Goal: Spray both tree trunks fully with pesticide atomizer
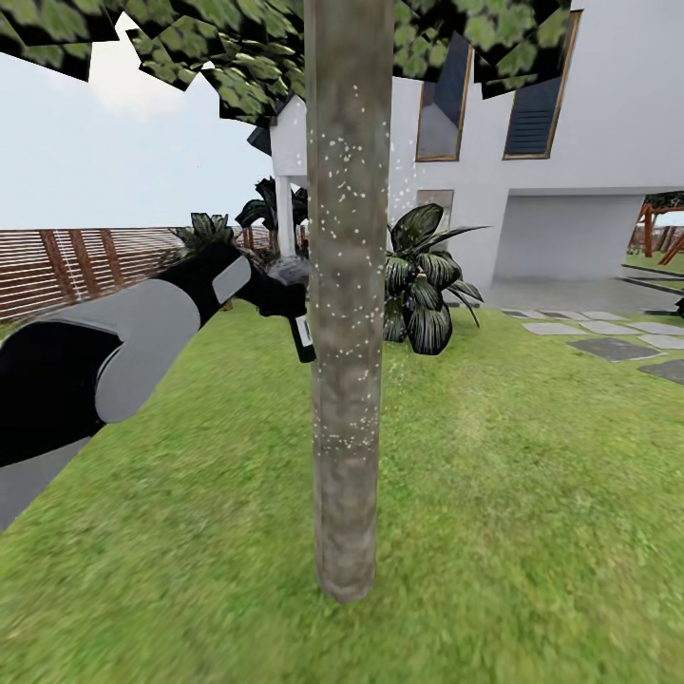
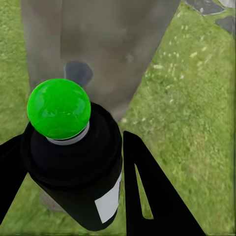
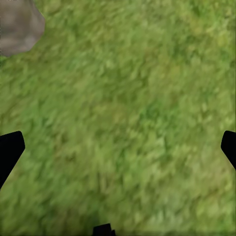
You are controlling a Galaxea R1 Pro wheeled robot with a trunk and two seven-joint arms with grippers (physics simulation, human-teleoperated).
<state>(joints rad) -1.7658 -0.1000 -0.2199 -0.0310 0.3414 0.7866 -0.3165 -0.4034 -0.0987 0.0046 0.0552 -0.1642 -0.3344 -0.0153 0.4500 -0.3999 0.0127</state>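
**Left arm holds atomizer at speckled trunk**

Head view: a straight mottled grey-brown tree trunk (image 1: 348, 313) stands on the green grass lawn (image 1: 532, 513), centre of view and near the robot. Fine white pesticide specks (image 1: 347, 190) dot its bark from the upper part down to well below mid-height; the lowest stretch near the ground looks bare. Dark green leafy canopy (image 1: 237, 57) overhead.

The left gripper (image 1: 281, 296) sits just left of the trunk, at mid-height. It grips the small dark-bodied pesticide atomizer (image 1: 302, 328), whose lower end with a white label pokes out against the trunk's left edge. Whether atomizer and bark touch: cannot tell.

Left wrist view: the black fingers (image 2: 147, 191) are closed against either side of the atomizer's black cylindrical body (image 2: 78, 172); a round bright green dot (image 2: 59, 108) caps it, and the trunk (image 2: 108, 44) lies close beyond.

Right wrist view: the right gripper (image 3: 118, 147) is spread wide, black fingertips (image 3: 10, 147) at opposite edges, nothing between them, grass beneath.

Background: brown horizontal-slat wooden fence (image 1: 66, 261) far left, white house (image 1: 570, 161) far right, dark broad-leaved bush (image 1: 423, 280) behind the trunk.
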